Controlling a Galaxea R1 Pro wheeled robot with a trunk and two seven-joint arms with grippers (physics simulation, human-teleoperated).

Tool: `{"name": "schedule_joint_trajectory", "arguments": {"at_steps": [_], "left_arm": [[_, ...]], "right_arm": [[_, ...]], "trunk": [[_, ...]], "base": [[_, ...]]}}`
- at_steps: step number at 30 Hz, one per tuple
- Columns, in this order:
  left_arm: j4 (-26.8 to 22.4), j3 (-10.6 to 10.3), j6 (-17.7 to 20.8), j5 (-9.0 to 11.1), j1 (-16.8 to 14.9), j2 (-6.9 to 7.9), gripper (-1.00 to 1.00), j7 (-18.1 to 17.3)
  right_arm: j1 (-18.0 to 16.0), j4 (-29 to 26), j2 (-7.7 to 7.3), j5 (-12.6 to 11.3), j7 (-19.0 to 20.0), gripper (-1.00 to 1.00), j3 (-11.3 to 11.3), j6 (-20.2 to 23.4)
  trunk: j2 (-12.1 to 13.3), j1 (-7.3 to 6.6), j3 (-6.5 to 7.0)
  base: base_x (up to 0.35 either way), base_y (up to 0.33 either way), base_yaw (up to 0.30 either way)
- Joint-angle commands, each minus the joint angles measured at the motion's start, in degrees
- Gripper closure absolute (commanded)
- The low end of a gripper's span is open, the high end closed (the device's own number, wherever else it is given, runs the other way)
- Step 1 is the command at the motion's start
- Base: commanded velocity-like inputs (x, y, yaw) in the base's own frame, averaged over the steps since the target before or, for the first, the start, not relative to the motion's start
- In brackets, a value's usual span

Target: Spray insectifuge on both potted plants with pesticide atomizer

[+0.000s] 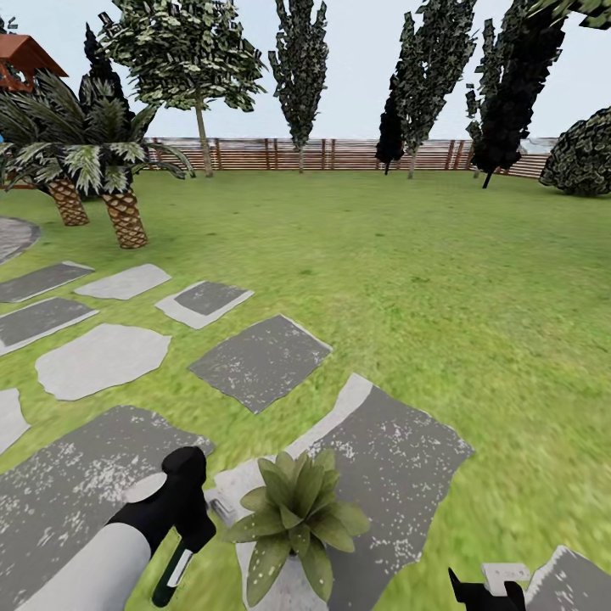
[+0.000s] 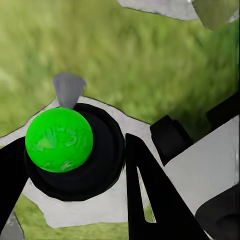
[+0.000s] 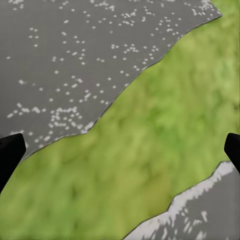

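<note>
One potted plant (image 1: 297, 513), a rosette of pointed green leaves, stands on a grey stepping stone (image 1: 399, 475) at the bottom centre of the head view; its pale grey pot shows under the leaves. I cannot make out any insectifuge specks on them. The second potted plant is out of view. My left gripper (image 1: 188, 533) (image 2: 75, 165) hovers just left of the plant, shut on the pesticide atomizer (image 1: 176, 570) (image 2: 59, 140), which shows a green knob on a black body. My right gripper (image 1: 485, 591) (image 3: 120, 150) hangs open over grass and stone, right of the plant.
Grey and white stepping stones (image 1: 259, 361) run across the lawn to the left. Two palms (image 1: 123, 216) stand at the left beside the patio edge (image 1: 13, 233). A slatted fence (image 1: 339, 154), tall trees and a round bush (image 1: 585, 157) line the back.
</note>
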Motion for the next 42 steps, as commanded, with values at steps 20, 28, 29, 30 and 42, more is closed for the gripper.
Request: {"name": "schedule_joint_trajectory", "arguments": {"at_steps": [20,28,29,30,42], "left_arm": [[0.7,-0.3,0.2,-2.7,0.6,-0.83,1.0,-0.4],[1.0,0.2,0.3,-2.3,0.8,2.82,1.0,-0.3],[1.0,0.4,0.3,-2.0,0.8,2.65,1.0,-0.3],[1.0,0.3,0.3,-2.0,0.8,2.5,1.0,-0.3],[1.0,3.3,0.4,-1.7,2.3,2.99,1.0,0.8]], "right_arm": [[0.0,0.0,0.03,0.2,0.4,-1.0,-0.5,-0.2],[0.0,0.0,0.07,0.3,0.4,-1.0,-0.5,-0.2],[0.0,0.0,0.07,0.3,0.4,-1.0,-0.5,-0.2],[0.0,0.0,0.08,0.3,0.4,-1.0,-0.5,-0.2],[0.0,0.0,0.0,0.3,0.4,-1.0,-0.5,-0.2]], "trunk": [[0.0,-0.01,-0.05],[0.0,-0.01,-0.05],[0.0,-0.01,-0.05],[0.0,-0.01,-0.05],[0.0,-0.01,-0.05]], "base": [[-0.082,0.017,0.0],[-0.01,0.002,0.0],[0.133,0.051,0.0],[0.228,0.101,0.0],[0.076,0.035,0.0]]}}
